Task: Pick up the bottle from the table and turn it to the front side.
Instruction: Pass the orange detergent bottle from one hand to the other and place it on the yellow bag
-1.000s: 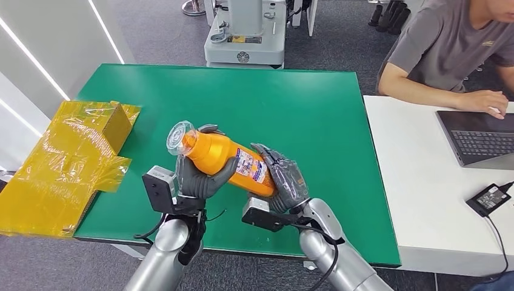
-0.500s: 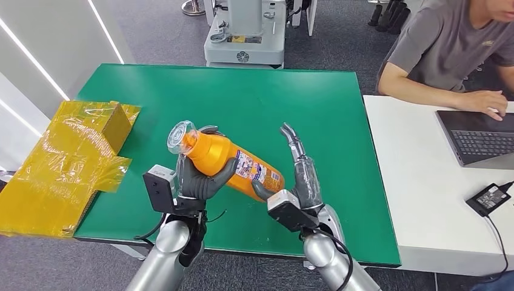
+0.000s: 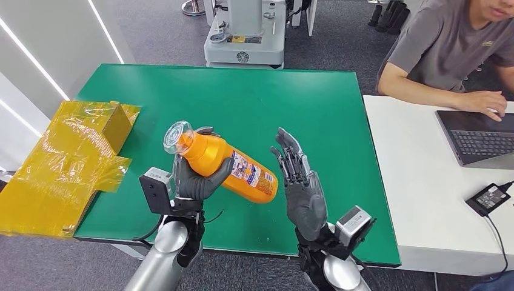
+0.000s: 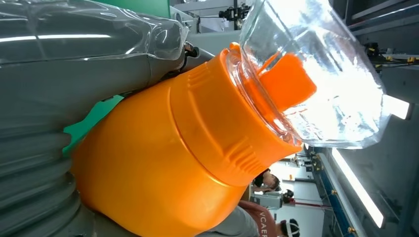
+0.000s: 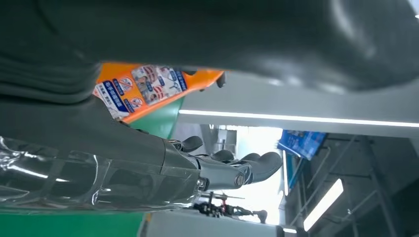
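Bottle: orange bottle (image 3: pixel 224 167) held off the green desk (image 3: pixel 315 103), lying tilted, its neck end up and toward the robot's left, its base end lower and toward the right.
Cap: clear plastic cap (image 3: pixel 174 137) over an orange spout at the raised end; in the left wrist view the cap (image 4: pixel 321 84) sits close to the camera, the ribbed orange collar just below it.
Label: printed label (image 3: pixel 250 174) with blue and red marks on the lower half of the bottle, facing up toward the head camera; the right wrist view catches the same label (image 5: pixel 143 89) past the grey of the hand.
Left hand: left hand (image 3: pixel 195 182) wrapped round the bottle's upper body from beneath, thumb across the near side, fingers curled up behind the shoulder; it alone carries the bottle.
Right hand: right hand (image 3: pixel 301 182) free of the bottle, just beside its base end, fingers straight and spread apart, pointing up and away, holding nothing.
Desk surroundings: yellow taped cardboard box (image 3: pixel 66 160) at the desk's left edge, partly hanging over.
Neighbouring desk: white desk (image 3: pixel 418 200) to the right, with a laptop (image 3: pixel 482 136) and a black power adapter (image 3: pixel 491 197); a seated person (image 3: pixel 448 48) in a grey shirt has a hand at the laptop.
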